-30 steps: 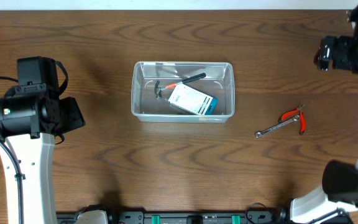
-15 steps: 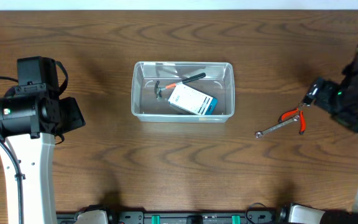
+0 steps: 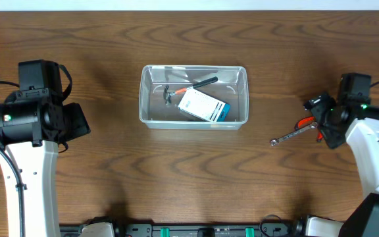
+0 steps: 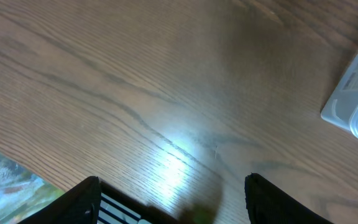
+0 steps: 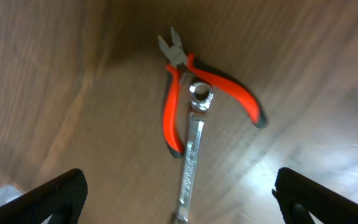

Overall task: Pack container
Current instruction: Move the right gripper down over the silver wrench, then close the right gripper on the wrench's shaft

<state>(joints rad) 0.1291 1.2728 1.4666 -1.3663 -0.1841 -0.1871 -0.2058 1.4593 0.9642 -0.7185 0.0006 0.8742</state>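
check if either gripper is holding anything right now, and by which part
Nothing is held. The right gripper hangs open above the pliers and wrench, which lie on the table. The left gripper is open too, and empty.

Orange pliers (image 5: 172, 109) lie against a wrench (image 5: 193, 149), perhaps overlapping.

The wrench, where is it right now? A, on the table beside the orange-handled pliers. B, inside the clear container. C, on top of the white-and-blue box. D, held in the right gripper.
A: the wrench lies on the table, its ring end between the handles of the pliers, outside the container.
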